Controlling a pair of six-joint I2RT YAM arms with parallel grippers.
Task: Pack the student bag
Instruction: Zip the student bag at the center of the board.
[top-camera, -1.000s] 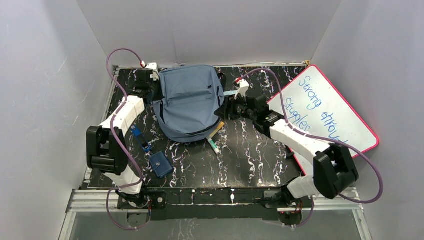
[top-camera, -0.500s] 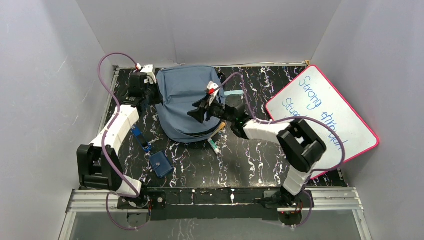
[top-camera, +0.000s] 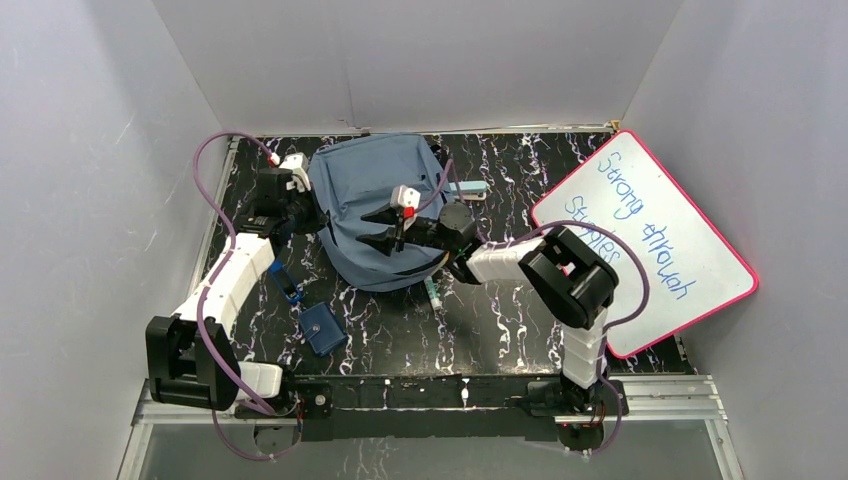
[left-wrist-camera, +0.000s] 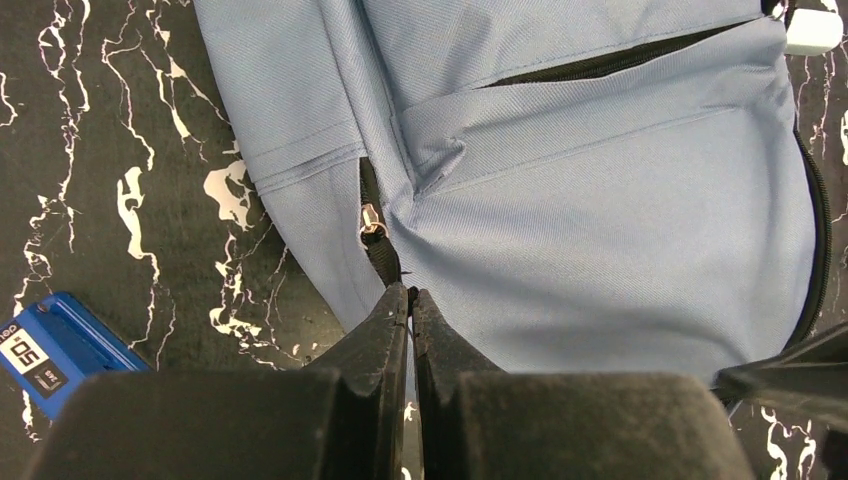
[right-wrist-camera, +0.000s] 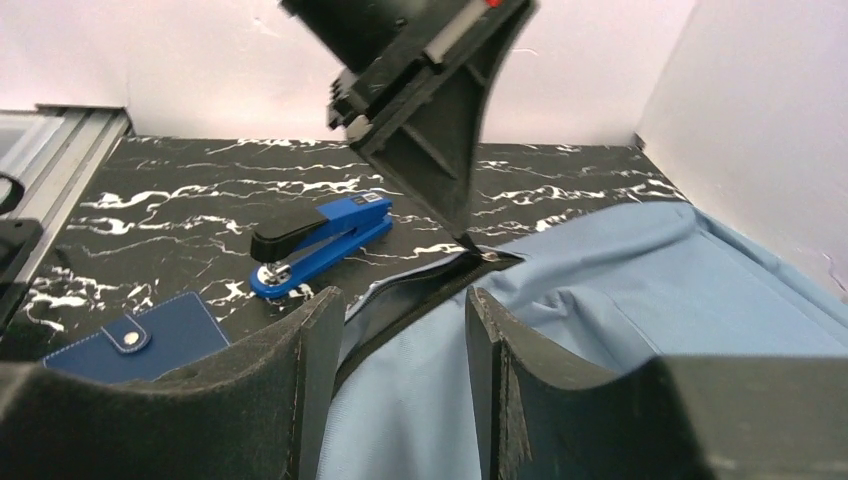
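Pinching the zipper pull (left-wrist-camera: 383, 258) of the student bag (top-camera: 375, 195), flat at the far middle of the table (top-camera: 500, 310), in the closed left gripper (left-wrist-camera: 410, 295), likely to run the zip, with the right gripper (top-camera: 383, 228) parted and empty above the fabric, apparently to take over the pull.

A black table (top-camera: 500, 310) veined with white is carrying everything. A blue stapler (top-camera: 285, 283) with a black top is lying on its left part, and a dark-blue snap wallet (top-camera: 322, 329) is sitting near it, closer to the near edge, the two apart. A teal marker (top-camera: 430, 291) is lying near the middle, partly hidden. A pale-blue item (top-camera: 468, 187), too small to identify, is resting toward the far side. A red-rimmed whiteboard (top-camera: 650, 230) is lying tilted across the right edge, showing blue handwriting that begins "Strong through". White walls are enclosing three sides.
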